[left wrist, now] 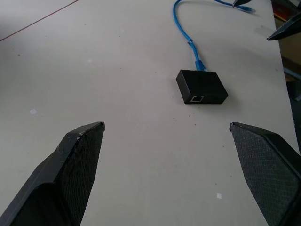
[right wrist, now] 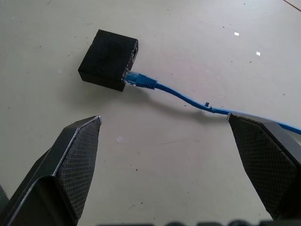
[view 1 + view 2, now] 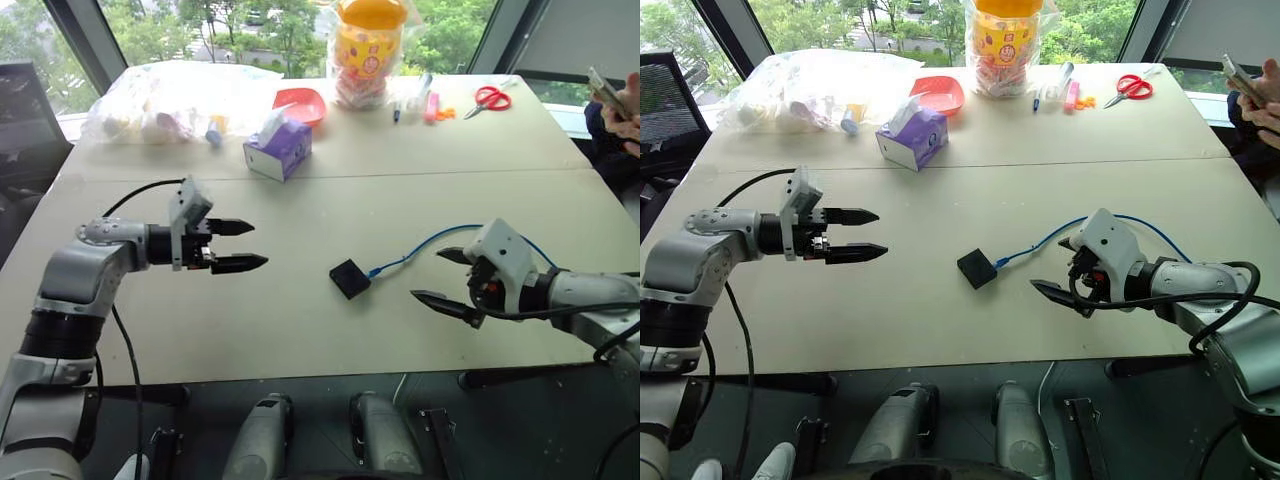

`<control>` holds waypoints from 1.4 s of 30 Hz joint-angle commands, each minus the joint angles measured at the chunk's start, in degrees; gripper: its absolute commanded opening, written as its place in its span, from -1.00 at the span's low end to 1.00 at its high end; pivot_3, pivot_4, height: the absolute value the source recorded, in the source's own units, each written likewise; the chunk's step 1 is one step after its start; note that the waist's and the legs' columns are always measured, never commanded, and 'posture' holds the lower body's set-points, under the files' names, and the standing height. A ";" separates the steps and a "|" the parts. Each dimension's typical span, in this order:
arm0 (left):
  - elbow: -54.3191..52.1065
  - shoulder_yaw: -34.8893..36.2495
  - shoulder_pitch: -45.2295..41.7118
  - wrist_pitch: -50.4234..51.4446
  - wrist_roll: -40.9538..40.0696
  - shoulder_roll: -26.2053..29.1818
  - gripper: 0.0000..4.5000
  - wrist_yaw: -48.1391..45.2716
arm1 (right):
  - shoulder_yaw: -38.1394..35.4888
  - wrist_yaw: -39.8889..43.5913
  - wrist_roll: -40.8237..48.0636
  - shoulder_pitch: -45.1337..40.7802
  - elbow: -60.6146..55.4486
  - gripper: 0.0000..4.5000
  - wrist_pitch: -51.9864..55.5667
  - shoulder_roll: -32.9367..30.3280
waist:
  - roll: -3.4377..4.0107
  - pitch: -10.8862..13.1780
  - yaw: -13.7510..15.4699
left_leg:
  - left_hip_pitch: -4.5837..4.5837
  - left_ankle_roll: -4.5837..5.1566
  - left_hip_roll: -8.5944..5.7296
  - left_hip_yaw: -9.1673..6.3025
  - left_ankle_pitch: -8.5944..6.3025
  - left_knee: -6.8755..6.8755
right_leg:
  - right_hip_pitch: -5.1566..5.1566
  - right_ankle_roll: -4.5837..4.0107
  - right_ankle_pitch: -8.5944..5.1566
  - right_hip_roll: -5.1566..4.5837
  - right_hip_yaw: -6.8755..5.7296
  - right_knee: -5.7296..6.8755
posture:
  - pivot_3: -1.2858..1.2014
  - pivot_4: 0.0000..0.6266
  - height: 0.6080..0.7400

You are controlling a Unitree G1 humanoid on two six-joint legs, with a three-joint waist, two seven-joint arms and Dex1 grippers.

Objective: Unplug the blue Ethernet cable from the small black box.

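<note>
The small black box (image 3: 350,278) lies flat on the beige table, between my two arms. The blue Ethernet cable (image 3: 420,246) is plugged into the box's right side, its plug (image 2: 137,79) seated in the port, and it curves away to the right behind my right gripper. My left gripper (image 3: 240,245) hovers open to the left of the box, pointing toward it, nothing between its fingers. My right gripper (image 3: 442,274) hangs open just right of the box, above the cable, holding nothing. An empty port shows on another side of the box (image 1: 202,88).
At the table's far side stand a purple tissue box (image 3: 278,148), a red bowl (image 3: 300,103), a yellow-lidded jar (image 3: 368,50), a clear bag of items (image 3: 165,100), pens and red scissors (image 3: 490,98). A person's hands (image 3: 620,110) hold a phone at the far right.
</note>
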 commanded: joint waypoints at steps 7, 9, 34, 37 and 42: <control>-2.89 -1.32 -1.14 -0.93 0.15 -0.52 0.97 -2.39 | -1.33 1.82 2.87 -5.62 -0.80 1.00 1.74 -4.15 | 0.00 0.00 0.30 | 0.01 0.00 -0.01 0.01 0.00 0.12 | 0.06 -0.03 0.01 -0.04 0.01 0.02 | 0.03 -0.52 1.00; -3.41 -1.99 -0.87 -1.51 0.62 -1.12 0.97 -2.34 | -0.58 2.71 2.96 -6.02 -0.36 1.00 1.70 -4.94 | 0.00 0.00 0.26 | 0.00 0.00 -0.01 0.01 0.00 0.09 | 0.05 -0.02 0.01 -0.04 0.01 0.01 | 0.03 -0.52 1.00; -5.55 -2.69 0.86 -4.51 3.63 -5.55 0.97 2.27 | 27.69 24.20 -18.03 -30.77 28.81 1.00 -20.34 -5.26 | 0.00 0.00 -0.16 | 0.04 0.00 -0.01 0.11 0.01 0.24 | 0.06 0.02 0.05 0.03 0.06 0.14 | 0.03 -0.52 1.00; -6.26 -2.59 1.25 -4.86 3.89 -5.57 0.97 3.09 | 32.51 28.88 -21.53 -36.54 37.78 1.00 -23.13 -0.64 | 0.01 0.00 -0.37 | 0.07 0.00 -0.02 0.15 0.01 0.24 | 0.05 0.07 0.08 0.04 0.11 0.17 | 0.03 -0.52 1.00; -8.69 -1.01 3.09 -3.86 2.85 -5.05 0.97 4.63 | 38.28 34.47 -26.77 -44.46 53.44 1.00 -27.29 8.45 | 0.02 0.01 -0.32 | 0.08 -0.01 -0.02 0.14 0.01 0.25 | 0.04 0.23 0.17 0.06 0.10 0.23 | 0.03 -0.52 1.00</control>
